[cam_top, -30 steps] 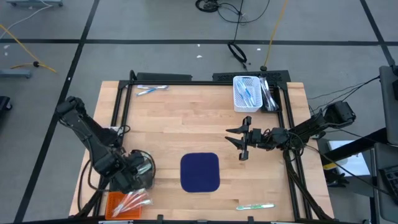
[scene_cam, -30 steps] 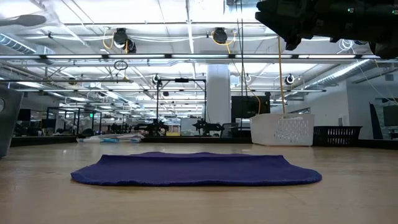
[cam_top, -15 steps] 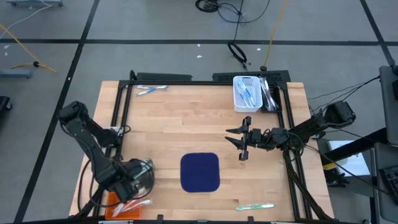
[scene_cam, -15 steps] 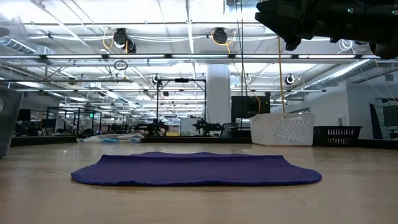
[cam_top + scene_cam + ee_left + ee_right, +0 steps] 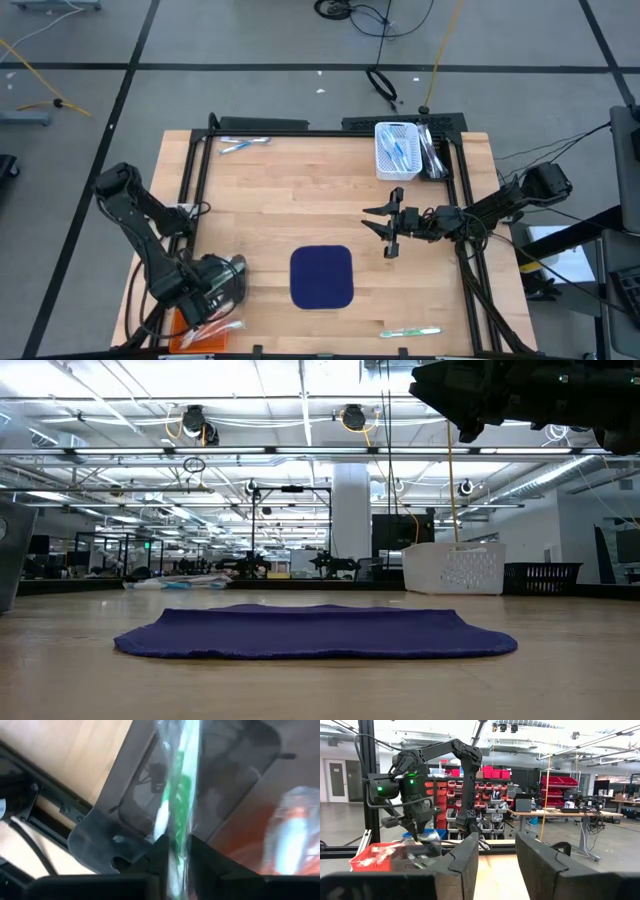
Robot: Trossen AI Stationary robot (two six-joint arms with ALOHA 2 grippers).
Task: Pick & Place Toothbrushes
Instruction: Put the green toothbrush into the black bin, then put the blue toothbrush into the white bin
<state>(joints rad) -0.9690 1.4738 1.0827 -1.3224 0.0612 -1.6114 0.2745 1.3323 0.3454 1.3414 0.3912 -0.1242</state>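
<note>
Over the dark see-through bin just behind the orange bin [image 5: 185, 330] at the surface's near-left corner, the left gripper [image 5: 176, 851] has just slackened around a wrapped green toothbrush [image 5: 181, 790], likely releasing it; right gripper [image 5: 385, 229] waits, jaws apart.

mat [image 5: 321, 277] mid-table, basket [image 5: 396, 150] behind it, tray [image 5: 185, 328] left-front corner

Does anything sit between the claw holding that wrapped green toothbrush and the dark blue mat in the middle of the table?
Part of the dark see-through bin does. The left gripper pinches the green toothbrush near the orange bin, and only bare wood lies between the see-through bin and the navy mat.
</note>
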